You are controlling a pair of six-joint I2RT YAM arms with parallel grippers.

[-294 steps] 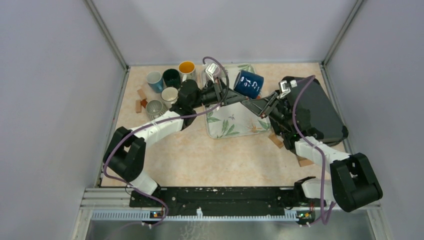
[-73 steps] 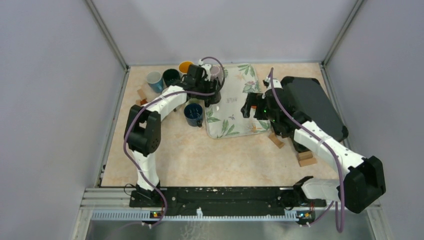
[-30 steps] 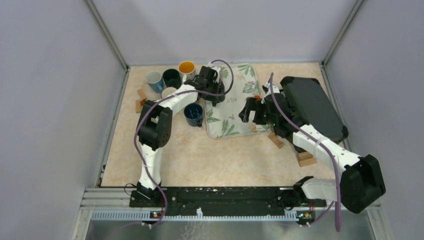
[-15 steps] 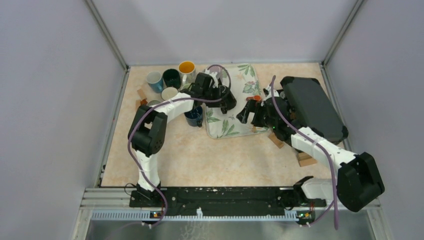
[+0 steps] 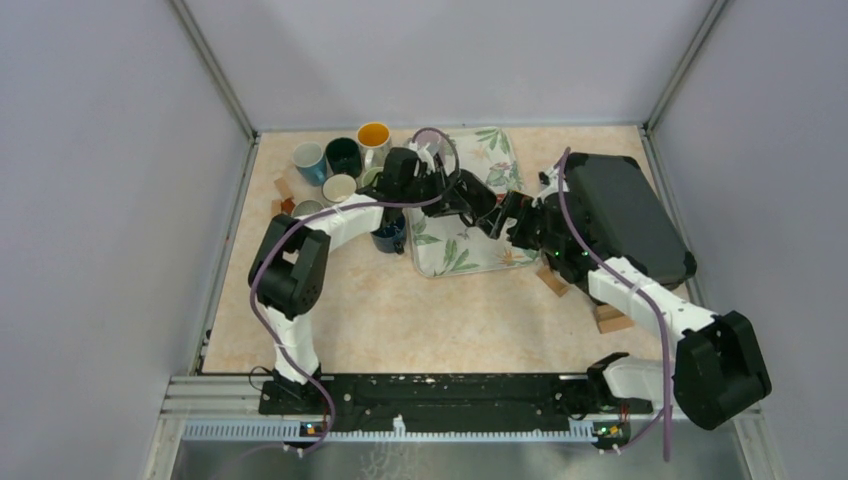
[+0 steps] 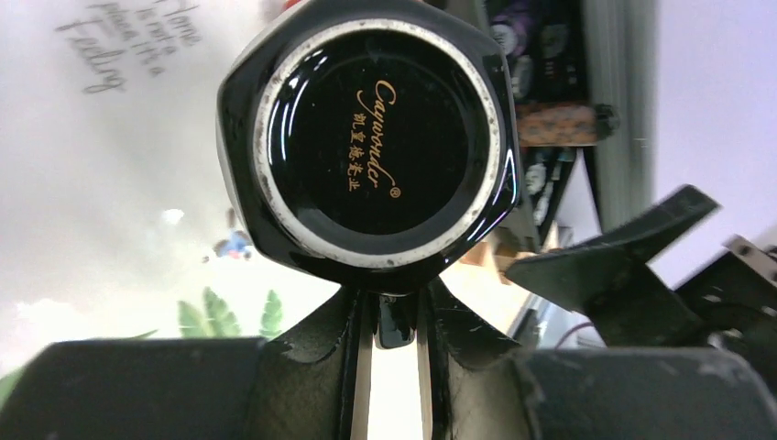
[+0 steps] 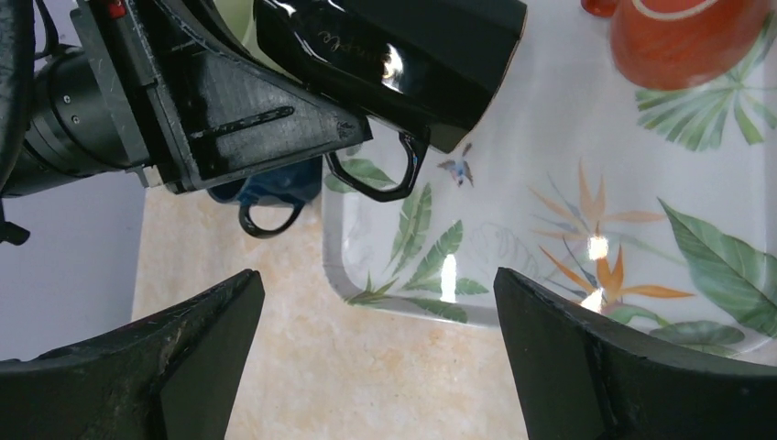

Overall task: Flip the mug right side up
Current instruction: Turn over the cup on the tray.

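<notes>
1. We see two arms. Both of them reach over the one flowered tray.
2. The left gripper is pressed together on the handle of the one black mug. It pinches only this thin loop.
3. The black mug hangs over the middle of the tray, lying on its side. Its bottom, with gold letters, faces the left wrist, and its mouth points toward the right arm.
4. The right gripper is spread wide and holds nothing. Its two fingers stand on the near right of the black mug, apart from it.
5. On the tray itself we count one red mug, in the right part.
6. Just beside the left edge of the tray stands one blue mug, mouth up.
7. Farther left of the tray we count five more upright mugs: a light blue mug, a dark green mug, a yellow mug, a cream mug and a light green mug. A grey mug is partly hidden by the arm.
8. Right of the tray lies one black case. On the near side of the case we count two wooden blocks.
</notes>
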